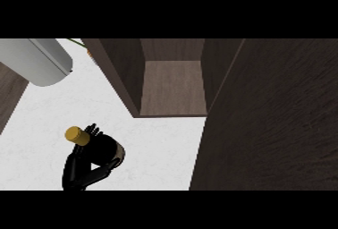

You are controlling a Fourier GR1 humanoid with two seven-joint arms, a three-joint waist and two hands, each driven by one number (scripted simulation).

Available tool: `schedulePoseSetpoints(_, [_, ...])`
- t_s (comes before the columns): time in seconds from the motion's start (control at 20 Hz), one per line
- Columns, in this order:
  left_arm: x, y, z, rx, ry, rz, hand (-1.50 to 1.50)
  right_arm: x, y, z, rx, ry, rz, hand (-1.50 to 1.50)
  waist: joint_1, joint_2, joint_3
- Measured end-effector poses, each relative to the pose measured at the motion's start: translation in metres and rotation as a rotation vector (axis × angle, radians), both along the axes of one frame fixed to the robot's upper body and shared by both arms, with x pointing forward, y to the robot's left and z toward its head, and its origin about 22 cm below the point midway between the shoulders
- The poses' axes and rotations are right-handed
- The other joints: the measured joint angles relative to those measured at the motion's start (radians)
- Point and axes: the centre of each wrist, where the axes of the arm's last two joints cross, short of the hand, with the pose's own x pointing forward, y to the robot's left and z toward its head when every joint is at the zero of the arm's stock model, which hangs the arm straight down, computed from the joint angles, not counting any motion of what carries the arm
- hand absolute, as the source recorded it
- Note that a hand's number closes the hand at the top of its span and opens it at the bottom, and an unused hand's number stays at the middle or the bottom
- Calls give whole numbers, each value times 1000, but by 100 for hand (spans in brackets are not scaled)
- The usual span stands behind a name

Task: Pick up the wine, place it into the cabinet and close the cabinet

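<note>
The wine bottle is dark with a gold cap; its body runs down toward the lower edge at the view's left. My left hand is curled round the bottle from the left, fingers showing just past the cap, and it hides much of the bottle. The cabinet stands open ahead and to the right of the bottle, its inner shelf bare. Its dark door is swung wide and fills the right of the view. My right hand does not show.
A large pale cylinder lies at the upper left. A bit of green and orange peeks out beside the cabinet's left wall. The white counter spreads between bottle and door. A dark wooden strip borders the left edge.
</note>
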Motion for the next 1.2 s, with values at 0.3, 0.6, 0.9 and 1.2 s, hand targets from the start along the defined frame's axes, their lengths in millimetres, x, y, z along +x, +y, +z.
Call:
schedulePoseSetpoints(0.3, [4, -6, -8, -2, -33, 7, 150, -1, 1, -4, 8, 0, -1, -150, 2, 0, 1])
schedulePoseSetpoints(0.6, [9, 2, -4, 50, -68, -26, 150, -3, 2, -6, 11, -1, -1, -150, 1, 0, 0])
schedulePoseSetpoints(0.9, [11, 21, -3, 60, -89, -180, 150, -2, 1, -6, 5, -7, -11, -150, 0, 0, 0])
schedulePoseSetpoints(1.2, [9, 12, 0, 43, -111, -284, 150, -4, -1, -7, 0, 0, -18, -150, 1, -2, 0])
